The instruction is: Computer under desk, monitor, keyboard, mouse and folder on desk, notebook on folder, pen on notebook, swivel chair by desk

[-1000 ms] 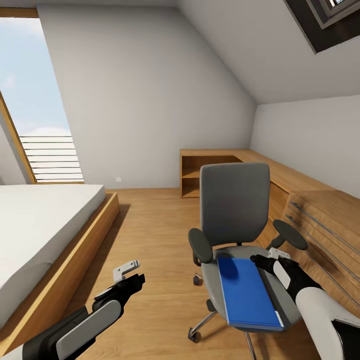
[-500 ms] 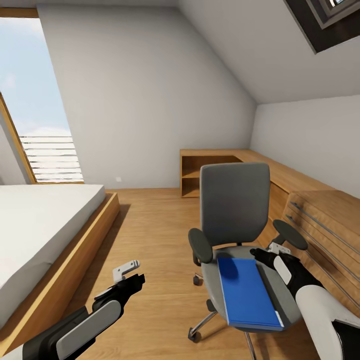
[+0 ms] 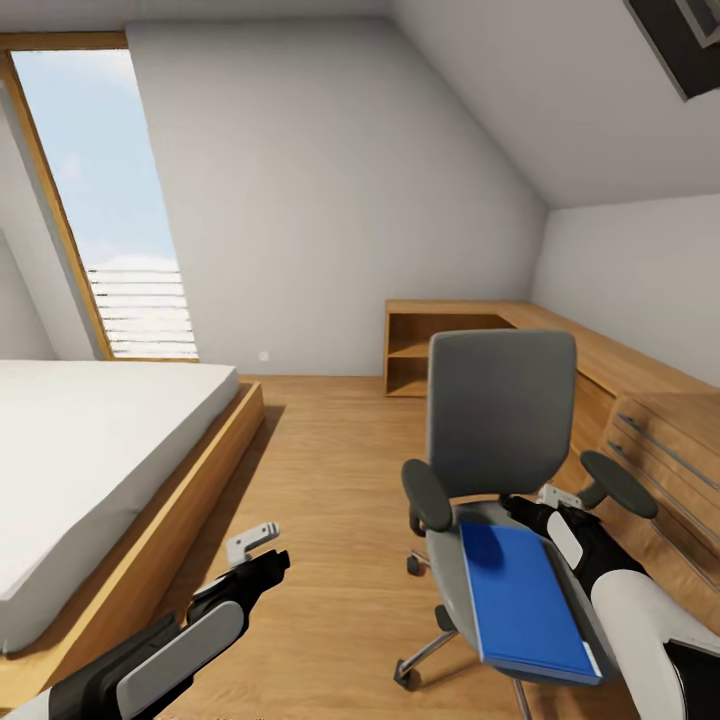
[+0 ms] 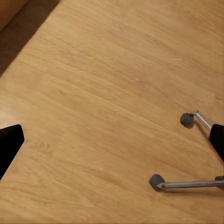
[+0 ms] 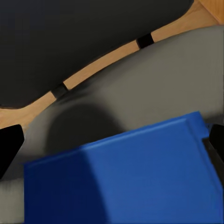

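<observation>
Whole head view shifted rightward since a second ago: camera turned, chair not rolled. Right gripper point(image 3: 545, 497) slid toward the chair back, fingers spread wide, empty, either side of the thin flat bright blue folder point(image 5: 126, 172). Left gripper point(image 3: 258, 540) apart, idle over the wooden floor point(image 4: 107, 93). Folder flat on the grey upholstered swivel chair point(image 3: 500, 410) seat, long axis running backrest to front edge. Probably light, stiff, slick; best pinched at the near short edge.
</observation>
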You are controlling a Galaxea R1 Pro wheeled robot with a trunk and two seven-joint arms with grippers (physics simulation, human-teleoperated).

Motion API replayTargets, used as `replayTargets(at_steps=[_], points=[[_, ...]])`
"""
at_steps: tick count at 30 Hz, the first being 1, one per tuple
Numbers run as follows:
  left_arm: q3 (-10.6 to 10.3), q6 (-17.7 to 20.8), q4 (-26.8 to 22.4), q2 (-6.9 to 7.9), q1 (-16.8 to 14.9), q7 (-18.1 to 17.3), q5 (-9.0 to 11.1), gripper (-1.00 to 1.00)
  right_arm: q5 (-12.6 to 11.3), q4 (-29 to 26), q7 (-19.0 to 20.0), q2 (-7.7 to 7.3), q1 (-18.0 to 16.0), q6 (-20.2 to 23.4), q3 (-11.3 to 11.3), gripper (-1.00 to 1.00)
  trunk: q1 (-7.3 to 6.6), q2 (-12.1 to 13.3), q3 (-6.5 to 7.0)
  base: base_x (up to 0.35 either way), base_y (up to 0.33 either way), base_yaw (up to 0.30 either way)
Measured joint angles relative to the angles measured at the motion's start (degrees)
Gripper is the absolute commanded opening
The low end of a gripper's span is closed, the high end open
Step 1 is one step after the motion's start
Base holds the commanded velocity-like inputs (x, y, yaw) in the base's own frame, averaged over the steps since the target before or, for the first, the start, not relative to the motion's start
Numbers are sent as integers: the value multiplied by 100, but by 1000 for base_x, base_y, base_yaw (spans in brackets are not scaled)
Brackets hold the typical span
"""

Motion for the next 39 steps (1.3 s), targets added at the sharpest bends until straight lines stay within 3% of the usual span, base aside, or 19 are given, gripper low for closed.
replayTargets(at_steps=[13, 22, 39], points=[[-10, 0, 11, -18, -1, 9, -22, 100, -6, -2, 4, -5, 1, 1, 0, 100, 0, 0, 1, 0, 0, 26], [-165, -2, 5, -21, -1, 12, -54, 100, 29, 5, 15, -18, 2, -8, 8, 100, -1, 0, 1, 32, -38, 0], [-168, -4, 8, -21, -1, -4, -54, 100, 43, 41, 18, -35, -1, -2, 17, 100, -1, 0, 1, 42, -35, 0]])
